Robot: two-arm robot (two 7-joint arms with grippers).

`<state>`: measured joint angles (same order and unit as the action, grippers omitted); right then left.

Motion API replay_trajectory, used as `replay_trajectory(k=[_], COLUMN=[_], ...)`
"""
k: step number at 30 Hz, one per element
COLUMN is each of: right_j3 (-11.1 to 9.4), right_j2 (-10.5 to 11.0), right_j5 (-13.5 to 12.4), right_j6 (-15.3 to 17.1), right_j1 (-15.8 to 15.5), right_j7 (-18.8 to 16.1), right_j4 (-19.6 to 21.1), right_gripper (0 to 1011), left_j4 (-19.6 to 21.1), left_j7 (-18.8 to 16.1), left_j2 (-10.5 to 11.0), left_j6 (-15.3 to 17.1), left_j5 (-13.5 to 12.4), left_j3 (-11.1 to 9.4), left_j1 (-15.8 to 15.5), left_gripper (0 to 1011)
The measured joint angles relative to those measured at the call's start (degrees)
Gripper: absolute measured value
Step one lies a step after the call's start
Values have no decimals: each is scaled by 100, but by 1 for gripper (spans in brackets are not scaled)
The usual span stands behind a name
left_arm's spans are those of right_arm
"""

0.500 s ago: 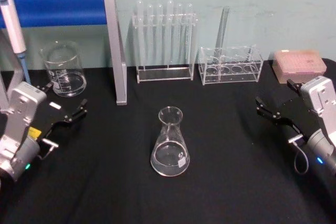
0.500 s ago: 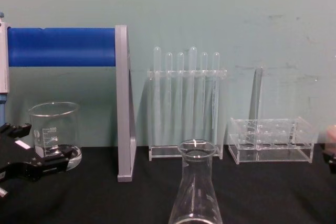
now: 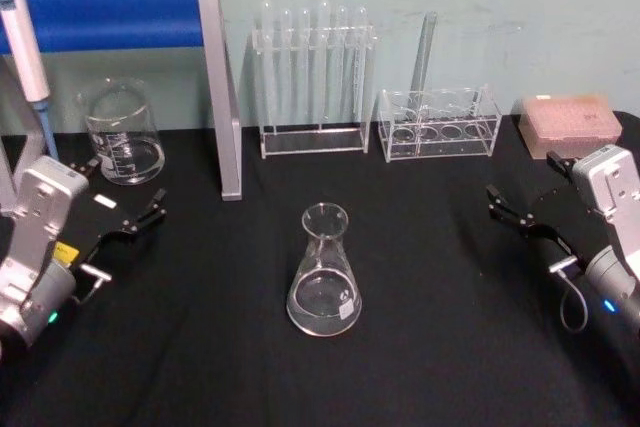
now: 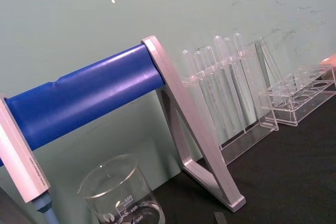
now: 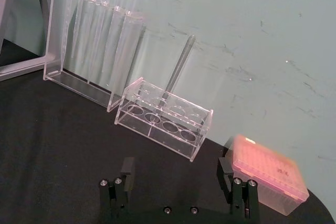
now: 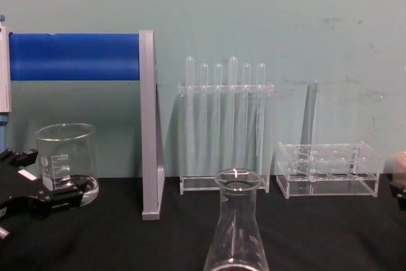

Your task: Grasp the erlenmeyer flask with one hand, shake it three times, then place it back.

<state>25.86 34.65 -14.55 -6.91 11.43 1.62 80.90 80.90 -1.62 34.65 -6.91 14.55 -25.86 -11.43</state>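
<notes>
The erlenmeyer flask is clear glass and stands upright on the black table, near the middle; its neck and rim rise at the near edge of the chest view. My left gripper hovers open well to the flask's left, in front of the beaker, and comes in from the left in the chest view. My right gripper hangs open far to the flask's right, with its two black fingers spread wide and nothing between them in the right wrist view. Neither gripper touches the flask.
A graduated glass beaker stands at the back left beside a blue-and-grey stand with a pipette. Behind the flask are a rack of test tubes, a low clear rack and a pink tip box.
</notes>
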Motion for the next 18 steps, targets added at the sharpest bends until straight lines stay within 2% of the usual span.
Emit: replay_trajectory(k=[8, 12, 18], right_j3=[-141, -219, -349], right_j2=[53, 152, 306], right_j5=[-111, -265, -651], right_j6=[-62, -92, -100], right_j1=[-103, -222, -409], right_j7=[-359, -646, -1224], right_j4=[133, 348, 766], right_gripper=[1003, 1003, 1002], left_j4=[0, 0, 0], left_j7=[0, 0, 0], left_j2=[0, 0, 0], left_j6=[0, 0, 0], left_j5=[0, 0, 0], left_j3=[0, 0, 0], left_j1=[0, 0, 0], left_gripper=[1001, 1001, 1001])
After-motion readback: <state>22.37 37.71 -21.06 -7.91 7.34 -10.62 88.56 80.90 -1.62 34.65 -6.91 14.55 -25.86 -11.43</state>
